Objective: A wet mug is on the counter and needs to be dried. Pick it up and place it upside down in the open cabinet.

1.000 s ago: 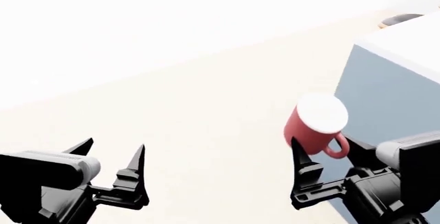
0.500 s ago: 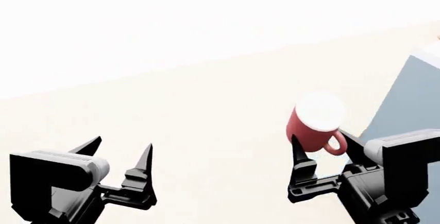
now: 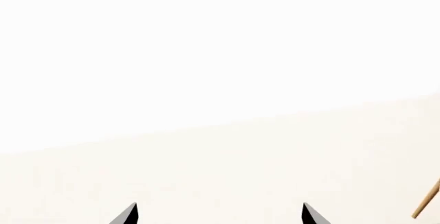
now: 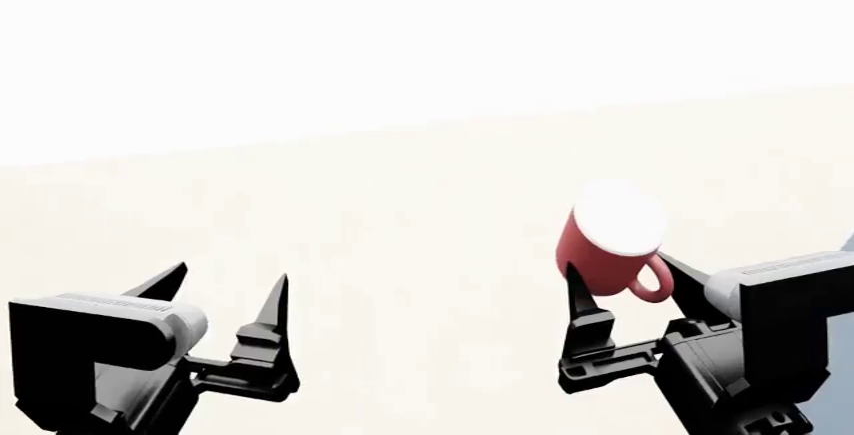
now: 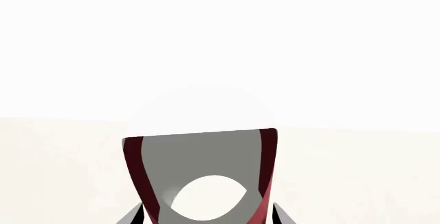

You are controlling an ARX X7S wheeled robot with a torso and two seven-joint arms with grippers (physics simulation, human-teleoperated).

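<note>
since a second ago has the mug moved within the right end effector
No. The mug sits between the right end effector's fingers as before; the blue-grey cabinet slid out at the right, so the view turned.

Mug being held between the right gripper's fingers, at the right of the head view

In the head view, the mug (image 4: 611,248) is being carried between the fingers of the right gripper (image 4: 625,280), tilted, with its handle turned toward the robot's right. The left gripper (image 4: 224,288) is being kept well apart from it at the left side, at about the same level, with its fingers spread and nothing lying between them. In the right wrist view, the mug (image 5: 201,175) is being shown just ahead of the camera, between the two fingertips. A thin stick (image 3: 426,206) is being caught at the edge of the left wrist view.
</note>
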